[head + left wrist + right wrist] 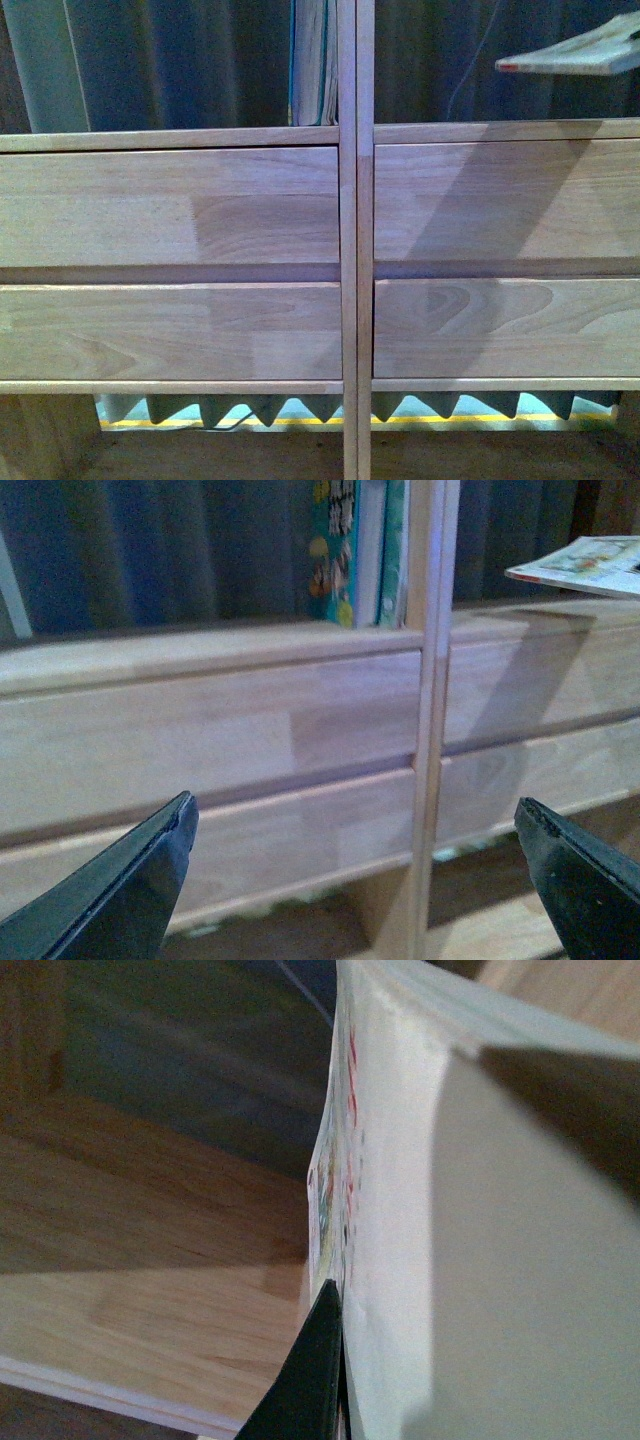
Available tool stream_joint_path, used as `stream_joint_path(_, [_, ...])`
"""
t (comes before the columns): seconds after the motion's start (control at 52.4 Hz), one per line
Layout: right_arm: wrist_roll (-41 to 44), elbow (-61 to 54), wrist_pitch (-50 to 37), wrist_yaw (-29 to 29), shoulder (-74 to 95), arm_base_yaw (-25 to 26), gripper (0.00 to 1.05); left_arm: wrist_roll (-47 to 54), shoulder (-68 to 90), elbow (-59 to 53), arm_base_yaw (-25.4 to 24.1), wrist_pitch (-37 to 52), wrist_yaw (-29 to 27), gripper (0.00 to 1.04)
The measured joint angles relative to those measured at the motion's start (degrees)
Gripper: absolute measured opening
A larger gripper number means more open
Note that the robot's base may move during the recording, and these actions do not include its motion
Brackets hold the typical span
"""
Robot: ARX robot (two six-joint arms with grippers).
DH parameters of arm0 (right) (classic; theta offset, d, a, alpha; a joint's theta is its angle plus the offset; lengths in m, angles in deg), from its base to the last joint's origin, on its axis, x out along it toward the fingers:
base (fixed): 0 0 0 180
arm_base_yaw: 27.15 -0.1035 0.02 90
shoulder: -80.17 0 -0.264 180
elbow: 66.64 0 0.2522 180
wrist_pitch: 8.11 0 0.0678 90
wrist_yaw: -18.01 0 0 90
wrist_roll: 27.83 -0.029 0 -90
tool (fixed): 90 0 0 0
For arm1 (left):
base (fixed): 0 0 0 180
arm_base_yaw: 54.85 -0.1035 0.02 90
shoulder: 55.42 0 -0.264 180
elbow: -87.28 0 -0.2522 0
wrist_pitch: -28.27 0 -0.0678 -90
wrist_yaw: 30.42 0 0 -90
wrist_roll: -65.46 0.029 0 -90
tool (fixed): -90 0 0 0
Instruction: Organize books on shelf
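Observation:
The light wood shelf [200, 210] fills the front view, with its four drawer fronts and centre divider [355, 250]. Thin books [315, 60] with teal edges stand upright in the left open compartment against the divider; they also show in the left wrist view as books [355, 550]. A white-spined book [575, 52] hangs nearly flat above the right compartment's ledge. My right gripper [342, 1305] is shut on this book [400, 1210]; one dark finger [310, 1370] shows and the other is hidden behind the book. My left gripper [352, 805] is open, empty, facing the drawers.
A dark curtain [180, 60] hangs behind the backless compartments, with a thin cable [470, 70] in the right one. A pale upright panel [45, 60] stands at the far left. Grey foam wedges and a yellow stripe [300, 410] show under the lower drawers.

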Motion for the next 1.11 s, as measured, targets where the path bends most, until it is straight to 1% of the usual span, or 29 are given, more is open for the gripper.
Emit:
stream_joint_path(0.096, [0.0, 0.0, -0.4, 1.2, -1.9, 1.0, 0.07, 0.1, 8.9, 8.4, 1.7, -1.4, -1.1, 0.98])
stream_joint_path(0.248, [0.0, 0.0, -0.7, 3.7, -4.6, 2.1, 0.07, 2.6, 25.4, 24.2, 6.2, -1.1, -6.4, 0.98])
stream_joint_path(0.267, [0.0, 0.0, -0.7, 3.9, -4.8, 2.1, 0.07, 3.0, 27.9, 27.1, 7.0, -1.4, -7.4, 0.98])
stream_joint_path(0.363, [0.0, 0.0, -0.7, 5.2, -5.6, 2.2, 0.07, 4.9, 34.2, 34.6, 8.8, -1.8, -11.4, 0.98])
stream_joint_path(0.516, [0.3, 0.0, -1.1, 6.5, -7.0, 2.0, 0.07, 9.4, 45.1, 47.7, 12.0, -4.4, -20.4, 0.98])
stream_joint_path(0.63, [1.6, -0.1, -1.8, 7.5, -8.5, 1.6, 0.07, 10.7, 52.5, 56.6, 14.3, -8.0, -24.4, 0.98])
stream_joint_path(0.669, [1.9, -0.2, -2.1, 7.9, -9.2, 1.4, 0.07, 10.7, 54.9, 59.4, 15.1, -9.1, -24.9, 0.98])
stream_joint_path(0.745, [3.2, -0.7, -3.1, 9.0, -10.5, 1.0, 0.07, 9.5, 59.1, 64.9, 16.7, -11.9, -24.9, 0.98])
stream_joint_path(0.783, [4.0, -1.0, -3.6, 9.7, -10.9, 0.8, 0.07, 7.8, 60.8, 67.6, 17.3, -13.7, -24.0, 0.98])
stream_joint_path(0.84, [4.7, -1.4, -4.7, 10.9, -11.1, 0.6, 0.07, 3.8, 62.5, 70.8, 17.8, -16.7, -20.8, 0.98])
stream_joint_path(0.86, [4.8, -1.6, -5.4, 11.4, -11.1, 0.5, 0.07, 1.4, 63.1, 72.0, 18.0, -17.5, -18.8, 0.98])
stream_joint_path(0.917, [4.7, -2.1, -7.5, 12.4, -11.1, 0.5, 0.07, -2.9, 63.9, 73.5, 18.3, -17.4, -15.3, 0.98])
stream_joint_path(1.012, [4.0, -2.4, -16.2, 15.1, -9.9, 0.0, 0.07, -16.0, 64.8, 74.9, 18.7, -12.0, -6.1, 0.98])
stream_joint_path(1.051, [4.1, -2.4, -18.5, 15.2, -9.5, -0.2, 0.07, -20.0, 64.8, 74.9, 18.8, -9.9, -4.1, 0.98])
stream_joint_path(1.089, [4.0, -2.2, -20.3, 15.6, -9.1, -0.3, 0.07, -22.0, 64.8, 74.9, 18.9, -8.3, -2.8, 0.98])
stream_joint_path(1.108, [3.6, -1.8, -22.3, 16.1, -8.5, -0.5, 0.07, -24.9, 64.8, 74.9, 18.9, -6.7, -1.6, 0.98])
